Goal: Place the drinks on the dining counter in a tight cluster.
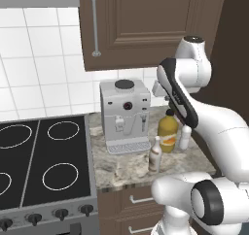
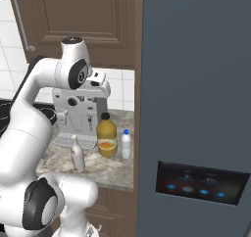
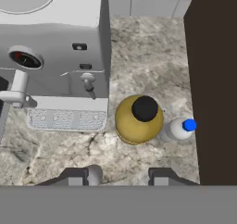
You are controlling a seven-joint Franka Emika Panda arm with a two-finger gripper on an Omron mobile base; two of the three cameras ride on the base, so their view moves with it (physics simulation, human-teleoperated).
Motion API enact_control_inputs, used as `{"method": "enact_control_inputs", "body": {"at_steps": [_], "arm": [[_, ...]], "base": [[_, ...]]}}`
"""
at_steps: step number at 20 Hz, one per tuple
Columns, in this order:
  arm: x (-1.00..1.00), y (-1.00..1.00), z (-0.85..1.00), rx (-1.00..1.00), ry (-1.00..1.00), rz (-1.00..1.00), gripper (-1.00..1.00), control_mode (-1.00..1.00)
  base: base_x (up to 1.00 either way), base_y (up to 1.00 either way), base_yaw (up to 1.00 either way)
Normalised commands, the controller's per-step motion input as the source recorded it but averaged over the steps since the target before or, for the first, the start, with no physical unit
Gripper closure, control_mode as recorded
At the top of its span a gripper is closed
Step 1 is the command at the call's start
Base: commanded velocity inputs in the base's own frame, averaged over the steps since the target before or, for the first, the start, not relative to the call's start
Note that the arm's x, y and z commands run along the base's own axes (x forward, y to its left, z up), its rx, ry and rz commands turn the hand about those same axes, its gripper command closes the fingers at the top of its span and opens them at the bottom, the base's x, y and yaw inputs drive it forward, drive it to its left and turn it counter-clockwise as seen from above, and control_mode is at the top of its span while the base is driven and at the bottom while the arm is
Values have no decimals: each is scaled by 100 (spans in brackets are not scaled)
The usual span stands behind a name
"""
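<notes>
Right now the tool is hovering empty above the bench, jaws partly apart; from left to right ahead: coffee machine, orange-yellow bottle, blue-capped bottle; descending off-centre risks toppling the crowded bottles; the arm is reaching forward, hand pointing down.

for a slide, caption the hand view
Gripper above the orange bottle and small bottle, beside the coffee machine.
</notes>
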Motion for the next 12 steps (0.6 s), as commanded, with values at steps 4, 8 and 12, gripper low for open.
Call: {"method": "enact_control_inputs", "body": {"at_steps": [4, 8, 12], "arm": [[-16, -4, -25, 0, 3, -4, -100, -100], [-16, 10, -22, -2, 15, 0, -100, -100], [-22, 0, -13, 0, -1, 1, -100, -100]], "base": [[0, 0, 0], [0, 0, 0], [0, 0, 0]]}}
